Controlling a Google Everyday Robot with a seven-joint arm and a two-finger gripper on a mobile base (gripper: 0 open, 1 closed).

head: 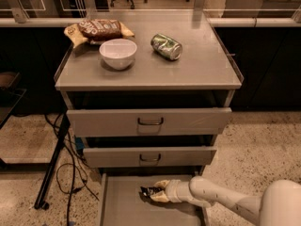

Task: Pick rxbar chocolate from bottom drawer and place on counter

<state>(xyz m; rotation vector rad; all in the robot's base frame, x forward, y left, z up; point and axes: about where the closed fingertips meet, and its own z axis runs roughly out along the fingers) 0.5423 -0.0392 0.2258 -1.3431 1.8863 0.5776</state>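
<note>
Over the bottom drawer (123,206), the gripper (156,192) holds the rxbar chocolate (147,191); its fingers (161,198) seem clenched on the wrapper's end. Grasping step, I judge; next, lift clear toward the tabletop (207,67).

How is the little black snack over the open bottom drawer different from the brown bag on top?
The rxbar chocolate is small and black; the chip bag is bigger and brown. The rxbar chocolate is held in the gripper, over the bottom drawer; the chip bag lies on the counter behind the bowl, away from the gripper. Both are snack packets.
</note>
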